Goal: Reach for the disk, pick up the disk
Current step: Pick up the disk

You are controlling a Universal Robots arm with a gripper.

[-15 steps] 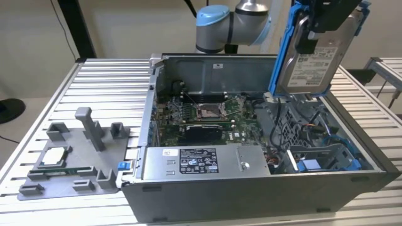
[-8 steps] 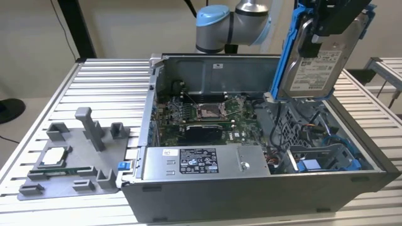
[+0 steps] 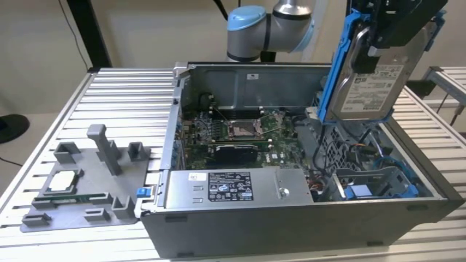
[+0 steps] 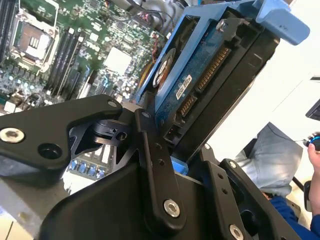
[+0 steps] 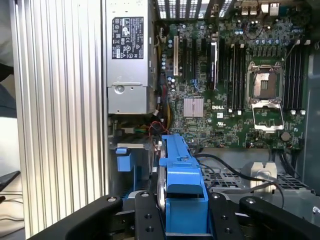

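Exterior view shows the disk [image 3: 371,73] lifted well above the open computer case [image 3: 306,218], held nearly upright with its white label facing the camera and its blue bracket [image 3: 339,60] running down the edge nearer the exterior view's left. The gripper [image 3: 396,24] clamps it from the top; in the first wrist view the black fingers [image 5: 145,220] sit tight on either side of the bracket, so the jaws are closed on the disk and nothing else. Held on edge this way, the drive presents its narrow side downward, which judged from the pictures suits passage through the slim drive bay [image 3: 375,183] at the case's near corner on the exterior view's right, where a blue part lies in the cage. The second wrist view shows the connector end of the disk right beside the gripper fingers, above the motherboard [image 4: 65,50]. Around the disk there is open air on all sides; the case's end wall stands near its lower end, toward the exterior view's right. The power supply [image 3: 233,188] and loose cables [image 3: 320,158] lie well below it. Pick-up appears complete. A person's sleeve [image 4: 295,215] shows beyond the case.
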